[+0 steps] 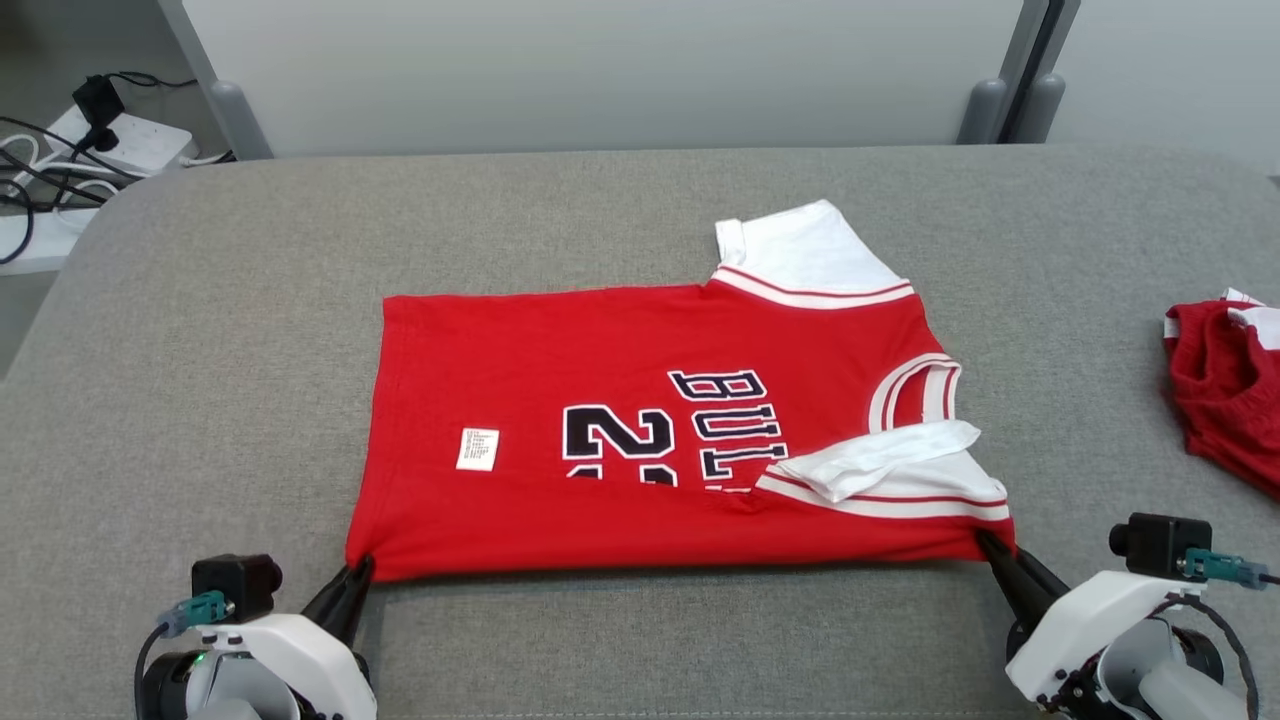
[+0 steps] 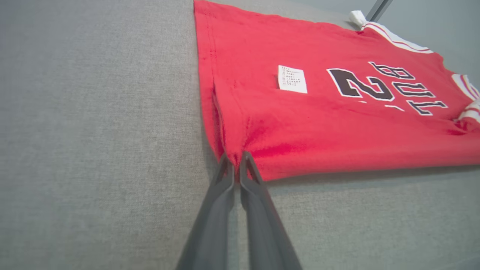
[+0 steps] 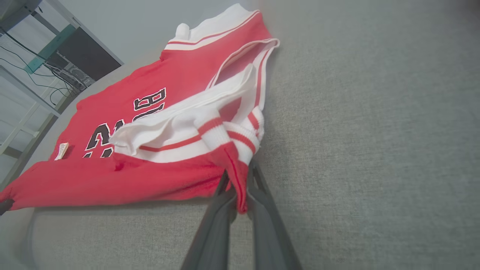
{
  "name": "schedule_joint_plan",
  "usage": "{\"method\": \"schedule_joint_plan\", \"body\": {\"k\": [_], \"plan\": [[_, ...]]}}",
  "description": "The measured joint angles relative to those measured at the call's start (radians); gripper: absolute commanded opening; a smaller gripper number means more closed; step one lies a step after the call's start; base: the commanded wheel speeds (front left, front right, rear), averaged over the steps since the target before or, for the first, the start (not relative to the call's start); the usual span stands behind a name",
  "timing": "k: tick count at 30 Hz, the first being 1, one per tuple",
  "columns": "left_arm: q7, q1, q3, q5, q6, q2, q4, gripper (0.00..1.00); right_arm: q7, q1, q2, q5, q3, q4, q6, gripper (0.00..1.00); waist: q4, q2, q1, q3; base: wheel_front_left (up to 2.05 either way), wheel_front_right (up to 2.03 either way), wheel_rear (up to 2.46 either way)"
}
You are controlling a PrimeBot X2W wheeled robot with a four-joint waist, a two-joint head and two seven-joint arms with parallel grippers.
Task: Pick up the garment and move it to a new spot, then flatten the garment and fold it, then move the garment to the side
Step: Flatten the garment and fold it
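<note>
A grey padded table fills the scene, with a pale wall behind it. The jersey lies spread near the table's middle, collar toward the robot's right and hem toward its left. A second red garment sits well apart at the right edge.

The step in hand looks like the fold. The near long edge appears already turned over, since the lower part of the print is cut off along a line. The next move probably calls for both arms to let go of their corners and pull back, leaving the cloth lying flat in place.

The left gripper is pinched nearly closed on the near hem corner, with red cloth between its tips. The right gripper is likewise clamped narrow on the near shoulder corner, with a fold of red and white trim between its fingers.

A white sleeve lies rumpled on the chest. A small label shows near the hem.
</note>
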Motion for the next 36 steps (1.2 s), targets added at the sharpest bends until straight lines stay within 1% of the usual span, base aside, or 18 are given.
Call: {"method": "schedule_joint_plan", "body": {"k": [6, 12, 17, 18, 19, 20, 21, 23, 27, 31, 36], "plan": [[0.0, 0.025, -0.011, -0.001, -0.001, 0.006, 0.014, 0.0, 0.026, 0.05, -0.017, 0.01, 0.004, -0.03, 0.0, 0.0, 0.003, 0.0, 0.0, -0.028, 0.0, 0.0, 0.0], [0.0, 0.026, -0.006, 0.02, -0.001, 0.02, 0.024, 0.0, 0.055, 0.069, -0.017, 0.01, 0.005, -0.054, 0.0, 0.0, -0.004, 0.0, 0.0, -0.021, 0.0, 0.0, 0.0], [0.0, 0.025, -0.004, 0.028, -0.001, 0.017, 0.042, 0.0, 0.069, 0.084, -0.015, 0.007, 0.001, -0.072, 0.0, 0.0, -0.016, 0.0, 0.0, -0.013, 0.0, 0.0, 0.0], [0.0, 0.025, -0.004, 0.028, -0.001, 0.016, 0.044, 0.0, 0.071, 0.084, -0.015, 0.007, -0.003, -0.071, 0.0, 0.18, -0.016, 0.0, 0.0, -0.013, 0.0, 0.0, 0.0], [0.0, 0.025, -0.006, 0.029, -0.001, 0.015, 0.046, 0.31, 0.07, 0.084, -0.013, 0.005, -0.01, -0.07, 0.0, 1.0, -0.017, 0.0, 0.0, -0.012, 0.0, 0.0, 0.0], [0.0, 0.025, -0.006, 0.029, -0.001, 0.013, 0.048, 0.82, 0.07, 0.084, -0.013, -0.002, -0.013, -0.067, 0.0, 1.0, -0.016, 0.0, 0.0, -0.011, 0.0, 0.0, 0.0], [0.0, 0.025, -0.006, 0.029, -0.001, 0.01, 0.053, 1.0, 0.07, 0.084, -0.013, -0.005, -0.017, -0.064, 0.0, 1.0, -0.015, 0.0, 0.0, -0.011, 0.0, 0.0, 0.0], [0.0, 0.023, -0.003, 0.039, -0.001, 0.007, 0.065, 1.0, 0.068, 0.084, -0.013, -0.006, -0.039, -0.05, 0.0, 1.0, -0.012, 0.0, 0.0, -0.01, 0.0, 0.0, 0.0], [0.0, 0.018, 0.034, 0.067, 0.007, 0.014, 0.085, 1.0, 0.037, 0.084, -0.017, -0.025, -0.08, -0.036, -0.002, 1.0, -0.004, 0.0, 0.0, -0.009, 0.0, 0.0, 0.0], [0.0, 0.014, 0.095, 0.134, 0.056, 0.034, 0.034, 1.0, -0.013, 0.08, -0.02, -0.067, -0.133, -0.013, -0.002, 1.0, 0.004, 0.0, 0.0, -0.007, 0.0, 0.0, 0.0], [0.0, 0.02, 0.196, 0.241, 0.113, 0.03, -0.114, 1.0, -0.055, 0.045, -0.007, -0.178, -0.225, -0.01, -0.002, 1.0, 0.007, 0.0, 0.0, -0.009, 0.0, 0.0, 0.0]]}}
